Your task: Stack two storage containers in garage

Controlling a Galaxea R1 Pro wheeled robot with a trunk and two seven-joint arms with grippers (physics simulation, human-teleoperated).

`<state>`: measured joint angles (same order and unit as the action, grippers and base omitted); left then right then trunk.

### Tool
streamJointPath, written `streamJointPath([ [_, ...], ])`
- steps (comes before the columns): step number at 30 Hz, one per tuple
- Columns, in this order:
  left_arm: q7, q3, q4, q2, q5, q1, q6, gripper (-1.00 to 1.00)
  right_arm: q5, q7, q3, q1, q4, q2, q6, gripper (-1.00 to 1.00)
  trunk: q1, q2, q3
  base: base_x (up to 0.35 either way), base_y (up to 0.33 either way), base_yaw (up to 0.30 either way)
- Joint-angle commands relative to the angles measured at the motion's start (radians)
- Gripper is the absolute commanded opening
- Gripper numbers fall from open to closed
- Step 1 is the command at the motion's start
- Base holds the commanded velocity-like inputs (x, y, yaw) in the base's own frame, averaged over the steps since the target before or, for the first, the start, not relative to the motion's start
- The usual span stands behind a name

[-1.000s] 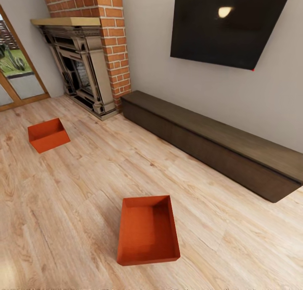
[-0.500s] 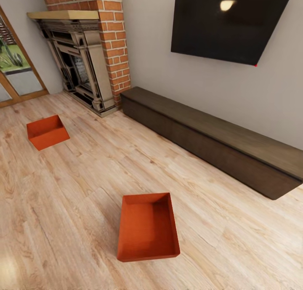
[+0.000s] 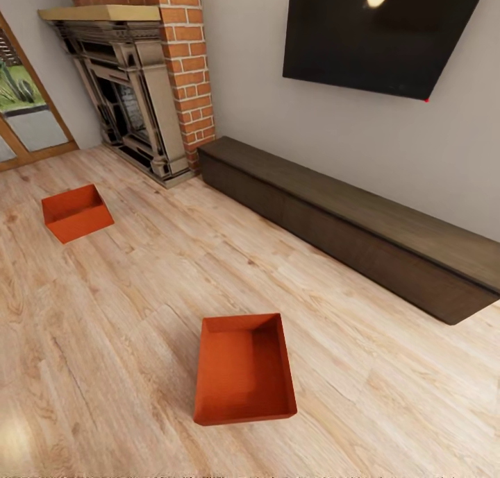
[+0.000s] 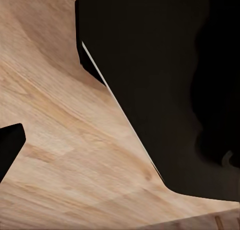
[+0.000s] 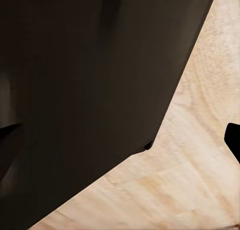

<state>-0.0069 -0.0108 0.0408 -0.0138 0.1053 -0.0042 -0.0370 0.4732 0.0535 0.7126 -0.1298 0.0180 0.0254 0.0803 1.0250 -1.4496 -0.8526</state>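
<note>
Plainly, both bins sit on the living-room wood-plank floor (image 3: 125, 311): the near storage container (image 3: 243, 370) at about 6 o'clock in the head view, the far storage container (image 3: 75, 212) near 10 o'clock, well apart, before the fireplace (image 3: 128, 96). Each looks rigid, light and empty (thin straight walls, smooth and likely slippery), so a wall's top rim seems the best hold. Whether either tool is open or closed, I cannot tell.
</note>
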Motion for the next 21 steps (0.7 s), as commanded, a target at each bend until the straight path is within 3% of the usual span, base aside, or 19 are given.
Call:
streamJointPath([
  [1,-0.001,0.0,-0.001,0.0,0.01,0.0,-0.003,1.0,0.009,0.002,0.008,-0.001,0.002,0.001,0.004,1.0,0.0,0.0,-0.002,0.0,0.0,0.0],
  [21,-0.001,0.0,-0.001,0.0,0.01,0.0,-0.003,1.0,0.008,0.002,0.008,-0.001,0.002,0.001,0.004,1.0,0.0,0.0,-0.034,0.0,0.0,0.0],
])
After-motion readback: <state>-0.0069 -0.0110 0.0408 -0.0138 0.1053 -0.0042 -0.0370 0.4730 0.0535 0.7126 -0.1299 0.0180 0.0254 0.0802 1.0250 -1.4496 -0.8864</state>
